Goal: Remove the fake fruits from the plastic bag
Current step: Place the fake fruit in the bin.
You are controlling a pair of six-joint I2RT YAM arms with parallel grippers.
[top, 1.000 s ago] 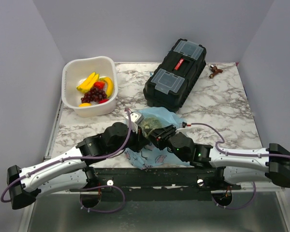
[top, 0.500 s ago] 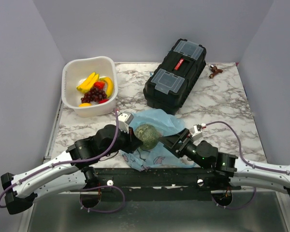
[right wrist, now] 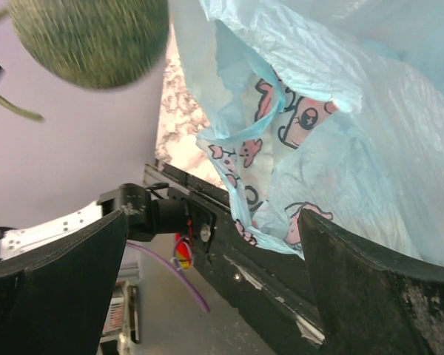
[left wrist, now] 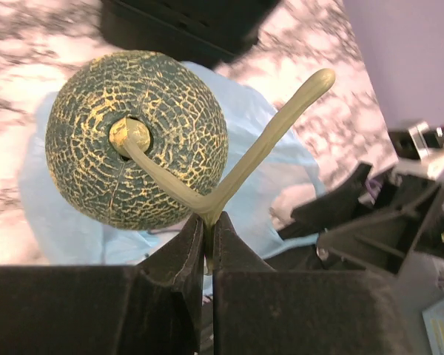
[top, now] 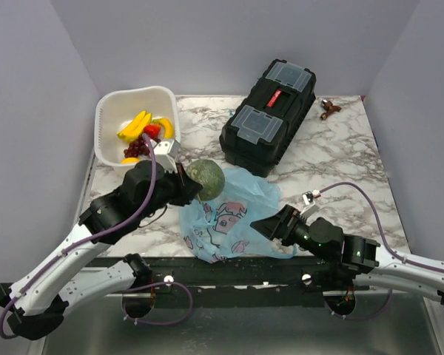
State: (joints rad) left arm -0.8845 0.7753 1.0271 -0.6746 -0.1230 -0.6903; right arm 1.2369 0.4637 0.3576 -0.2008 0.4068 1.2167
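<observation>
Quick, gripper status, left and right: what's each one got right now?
Left gripper: shut on the stem of the green melon.
Right gripper: open, holding nothing, beside the plastic bag.

Bright, even light; melon (right wrist: 89, 37) blurred, rt wrist view.

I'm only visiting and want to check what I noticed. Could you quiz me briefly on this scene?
1. True or false: the left gripper pinches the melon by its stem.
2. Where is the banana? A) white basket B) blue bag C) toolbox
3. Fill in: the jaws of the right gripper are ____.
Key: 1 true; 2 A; 3 open.
</observation>
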